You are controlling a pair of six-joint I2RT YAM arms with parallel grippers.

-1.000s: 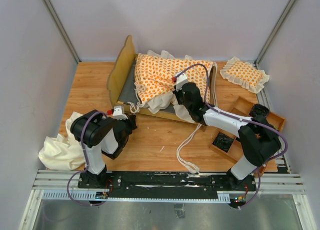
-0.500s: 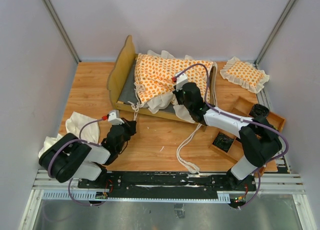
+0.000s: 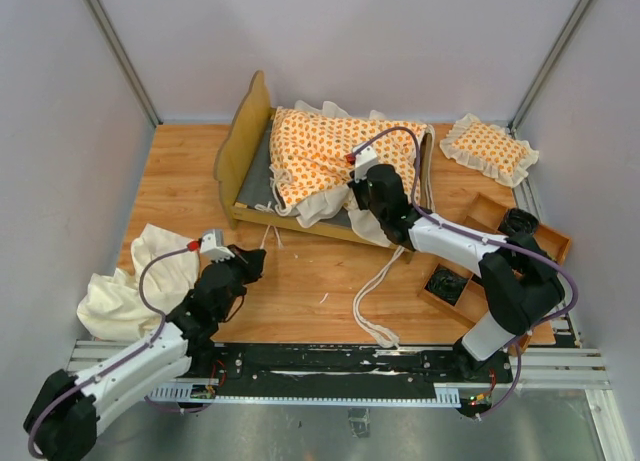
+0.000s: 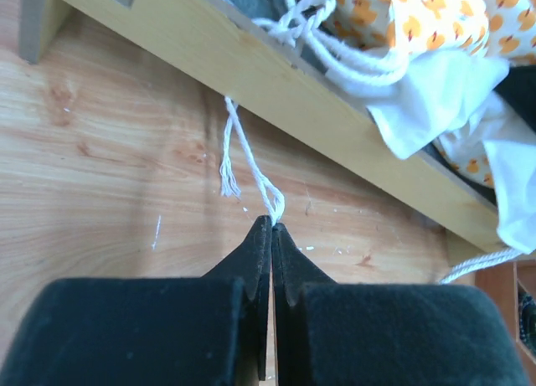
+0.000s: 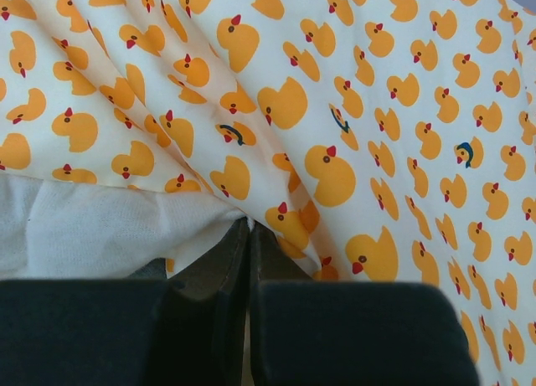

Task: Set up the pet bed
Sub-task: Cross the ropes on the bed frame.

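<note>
The left gripper is clenched on the looped end of a thin white tie string. The string runs straight up under the side rail of the small light-wood bed frame, and one frayed strand hangs loose beside it. The right gripper is closed, its tips buried under a fold of the large cream cushion printed with orange ducks. Whether any cloth is nipped between them cannot be told. The cushion lies bunched on the frame's grey base, leaving grey bare near the scalloped headboard. The frame stands toward the back of the wooden table, its near foot corner hidden by the right arm. One long white cord trails across the boards below that corner. One small square duck-print pillow lies back right. One crumpled plain cream cloth lies front left. One wooden compartment tray sits at the right, largely covered by the right arm.
</note>
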